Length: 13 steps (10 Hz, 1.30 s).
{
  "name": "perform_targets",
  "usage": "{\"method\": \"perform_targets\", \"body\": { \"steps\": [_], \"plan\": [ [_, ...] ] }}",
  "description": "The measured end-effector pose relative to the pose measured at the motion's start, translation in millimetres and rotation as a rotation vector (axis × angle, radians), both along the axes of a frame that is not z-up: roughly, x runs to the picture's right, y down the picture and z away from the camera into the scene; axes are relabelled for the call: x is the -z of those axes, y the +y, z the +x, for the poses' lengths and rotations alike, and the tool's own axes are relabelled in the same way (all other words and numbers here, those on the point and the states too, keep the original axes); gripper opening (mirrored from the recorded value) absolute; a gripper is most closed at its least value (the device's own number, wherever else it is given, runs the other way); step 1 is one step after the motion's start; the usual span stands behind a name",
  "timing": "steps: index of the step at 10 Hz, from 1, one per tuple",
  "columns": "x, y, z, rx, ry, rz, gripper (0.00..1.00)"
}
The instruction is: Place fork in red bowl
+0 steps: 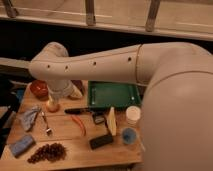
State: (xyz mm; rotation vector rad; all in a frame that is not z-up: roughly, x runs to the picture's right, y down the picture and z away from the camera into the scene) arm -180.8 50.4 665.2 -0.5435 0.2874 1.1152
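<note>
The slim silver fork (46, 123) lies on the wooden table (85, 150) at the left, tines toward the front edge. Behind it, at the far left corner, sits the red bowl (38, 88). My big white arm reaches in from the right, bends above the bowl and turns downward. My gripper (73, 93) hangs at its end just right of the red bowl, largely hidden by the wrist. It is open and holds nothing. The fork is a hand's width in front of it and to its left.
A yellow fruit (52, 106) sits between bowl and fork. Black-handled knife (77, 110) and red chili (79, 125) lie mid-table. Green tray (114, 95) is at the back, white cup (132, 115) and blue cup (129, 135) at right. Cloth (29, 118), blue sponge (21, 145) and grapes (47, 152) are front left.
</note>
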Motion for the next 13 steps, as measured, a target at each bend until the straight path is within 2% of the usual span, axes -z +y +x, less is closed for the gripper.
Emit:
{"method": "perform_targets", "body": {
  "steps": [2, 4, 5, 6, 7, 11, 13],
  "plan": [
    [-24.1, 0, -41, 0.049, -0.068, -0.034, 0.80],
    [-45.9, 4, -70, 0.095, -0.119, -0.070, 0.80],
    [-58.1, 11, -86, 0.125, -0.149, -0.098, 0.80],
    [-63.2, 16, -93, 0.142, -0.162, -0.111, 0.80],
    [-67.7, 34, -118, 0.200, -0.204, -0.136, 0.80],
    [-69.5, 32, -114, 0.198, -0.199, -0.133, 0.80],
    [-74.5, 37, -121, 0.181, -0.226, -0.157, 0.80]
  ]
}}
